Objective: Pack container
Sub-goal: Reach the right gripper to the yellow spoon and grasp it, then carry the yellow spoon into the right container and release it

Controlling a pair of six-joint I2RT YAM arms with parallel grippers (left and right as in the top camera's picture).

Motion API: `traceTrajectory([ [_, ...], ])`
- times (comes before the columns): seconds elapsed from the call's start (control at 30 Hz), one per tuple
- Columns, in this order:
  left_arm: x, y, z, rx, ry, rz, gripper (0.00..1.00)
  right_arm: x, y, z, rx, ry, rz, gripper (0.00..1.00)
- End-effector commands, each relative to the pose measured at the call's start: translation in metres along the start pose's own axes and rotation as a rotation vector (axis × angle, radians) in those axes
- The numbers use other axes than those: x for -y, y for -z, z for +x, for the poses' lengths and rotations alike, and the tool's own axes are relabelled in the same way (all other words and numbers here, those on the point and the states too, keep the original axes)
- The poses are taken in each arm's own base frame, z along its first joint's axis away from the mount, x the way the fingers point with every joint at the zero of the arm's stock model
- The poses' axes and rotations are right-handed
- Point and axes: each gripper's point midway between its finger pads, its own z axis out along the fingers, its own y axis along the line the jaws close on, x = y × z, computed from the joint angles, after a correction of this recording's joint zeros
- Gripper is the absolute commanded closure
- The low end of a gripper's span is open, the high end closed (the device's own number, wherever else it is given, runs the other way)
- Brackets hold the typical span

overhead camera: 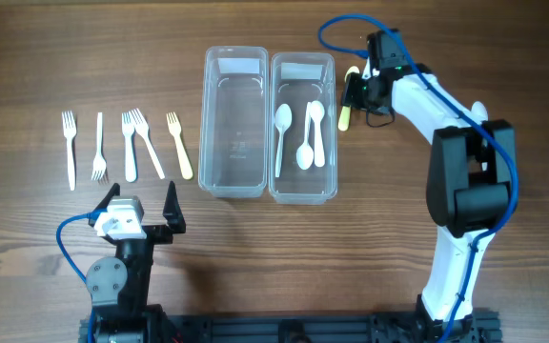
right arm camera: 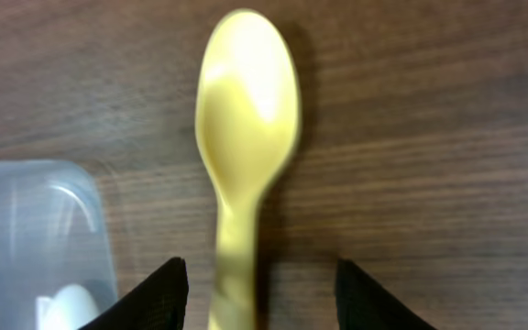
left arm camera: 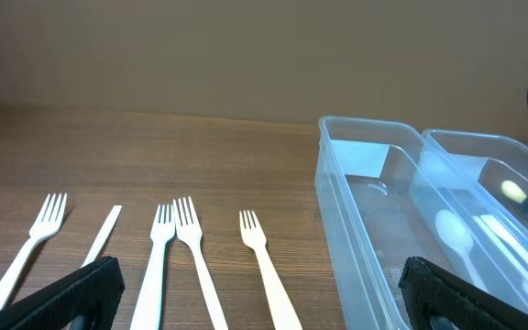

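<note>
Two clear containers stand side by side: the left container (overhead camera: 235,181) is empty and the right container (overhead camera: 303,191) holds three white spoons (overhead camera: 305,152). Several white forks (overhead camera: 132,143) lie in a row on the table to the left; they also show in the left wrist view (left arm camera: 195,257). A yellow spoon (overhead camera: 345,112) lies on the table just right of the right container. My right gripper (overhead camera: 355,90) is open and straddles the yellow spoon's handle (right arm camera: 246,119), fingers either side (right arm camera: 259,270). My left gripper (overhead camera: 143,198) is open and empty, below the forks (left arm camera: 259,293).
The containers' walls rise at the right of the left wrist view, the left container (left arm camera: 365,183) beside the right container (left arm camera: 484,156). A blue cable (overhead camera: 346,24) loops above the right arm. The left arm's base (overhead camera: 117,281) sits at the table's front edge.
</note>
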Motion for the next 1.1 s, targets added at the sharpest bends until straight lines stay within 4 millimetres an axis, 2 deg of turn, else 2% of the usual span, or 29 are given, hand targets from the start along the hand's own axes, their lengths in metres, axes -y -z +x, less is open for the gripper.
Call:
traceTrajectory([
  [0.0, 0.004, 0.0, 0.002, 0.0, -0.02, 0.023, 0.0, 0.009, -0.022, 0.02, -0.051, 0.011, 0.047, 0.48],
  [0.07, 0.004, 0.0, 0.002, 0.0, -0.02, 0.023, 0.0, 0.013, -0.023, 0.02, -0.05, 0.01, 0.071, 0.5],
  [0.17, 0.004, 0.0, 0.002, 0.0, -0.02, 0.023, 0.0, 0.028, -0.022, 0.022, -0.051, -0.004, 0.15, 0.6],
  [0.23, 0.004, 0.0, 0.002, 0.0, -0.02, 0.023, 0.0, 0.038, -0.02, 0.026, -0.06, -0.013, 0.206, 0.62],
  [0.4, 0.004, 0.0, 0.002, 0.0, -0.02, 0.023, 0.0, 0.042, -0.018, 0.032, -0.086, -0.016, 0.219, 0.62],
  [0.6, 0.004, 0.0, 0.002, 0.0, -0.02, 0.023, 0.0, 0.067, -0.012, 0.041, -0.136, -0.044, 0.284, 0.61],
  [0.67, 0.004, 0.0, 0.002, 0.0, -0.02, 0.023, 0.0, 0.069, -0.012, 0.041, -0.14, -0.04, 0.286, 0.61],
  [0.7, 0.004, 0.0, 0.002, 0.0, -0.02, 0.023, 0.0, 0.069, -0.012, 0.041, -0.141, -0.025, 0.285, 0.64],
  [0.8, 0.004, 0.0, 0.002, 0.0, -0.02, 0.023, 0.0, 0.069, -0.012, 0.04, -0.14, 0.007, 0.279, 0.84],
  [0.9, 0.004, 0.0, 0.002, 0.0, -0.02, 0.023, 0.0, 0.068, -0.012, 0.041, -0.148, 0.032, 0.276, 0.96],
  [1.0, 0.004, 0.0, 0.002, 0.0, -0.02, 0.023, 0.0, 0.067, -0.008, 0.037, -0.142, 0.032, 0.274, 0.96],
  [1.07, 0.004, 0.0, 0.002, 0.0, -0.02, 0.023, 0.0, 0.06, 0.009, 0.023, -0.105, 0.032, 0.263, 0.96],
])
